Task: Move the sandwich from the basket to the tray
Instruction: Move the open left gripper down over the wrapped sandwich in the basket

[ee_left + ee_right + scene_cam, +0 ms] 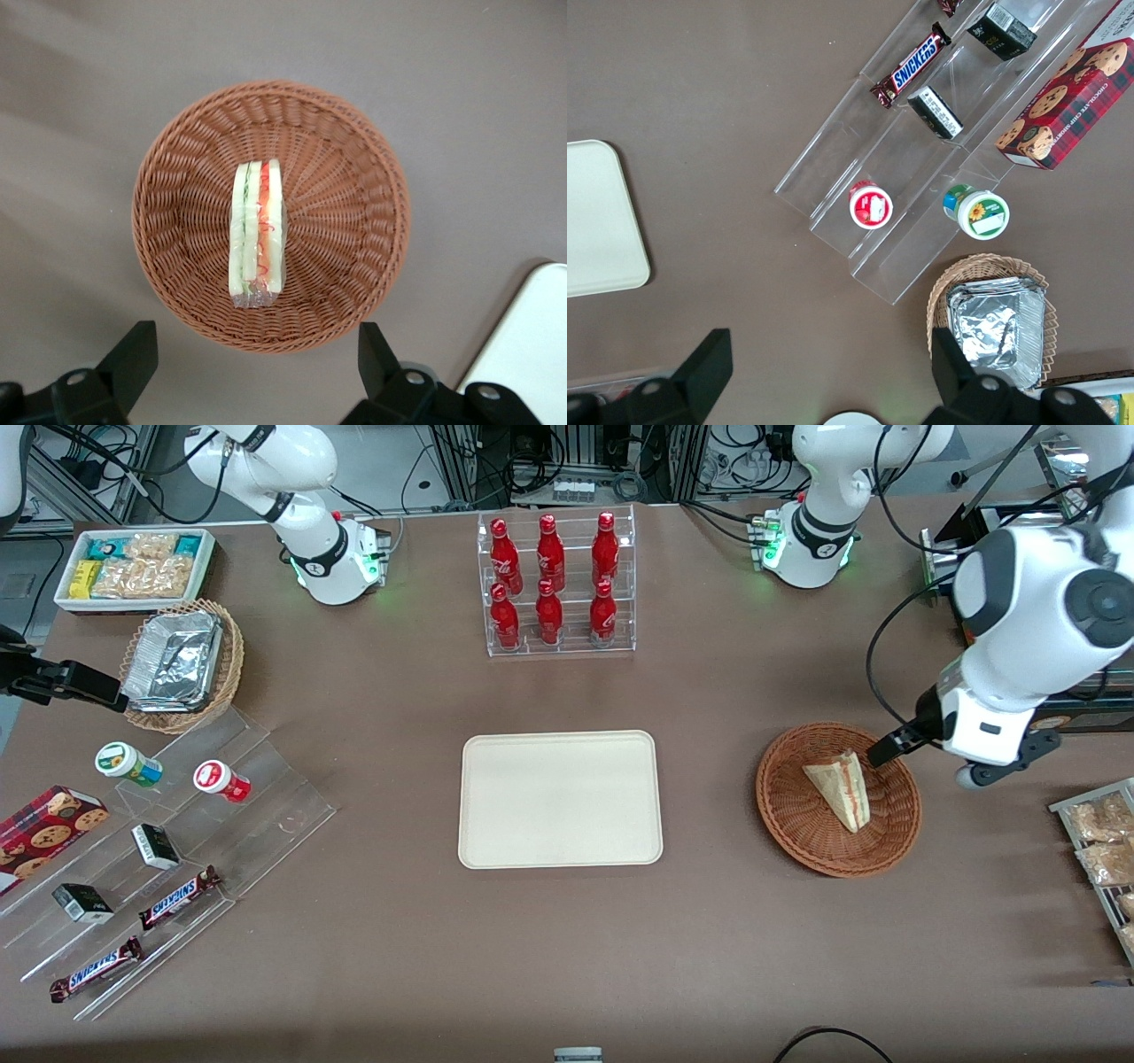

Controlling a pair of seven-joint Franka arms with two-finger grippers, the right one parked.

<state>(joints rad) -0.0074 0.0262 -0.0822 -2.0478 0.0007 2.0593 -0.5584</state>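
Open gripper [252, 372] above the basket [838, 800], the sandwich [840, 787] not yet lifted.

The sandwich sits on edge in the middle of the round wicker basket, its pink-red and green layers showing along the cut side. The gripper hangs over the basket's rim on the side toward the working arm's end of the table, its two dark fingers [131, 359] spread wide and holding nothing. They seem to stay clear of the wicker, though the front view leaves that hard to judge. The cream tray [560, 798] lies flat on the brown table [567, 957] beside the basket, well apart from it, toward the parked arm's end. A clear rack of red bottles [555, 580] stands farther from the front camera than the tray.
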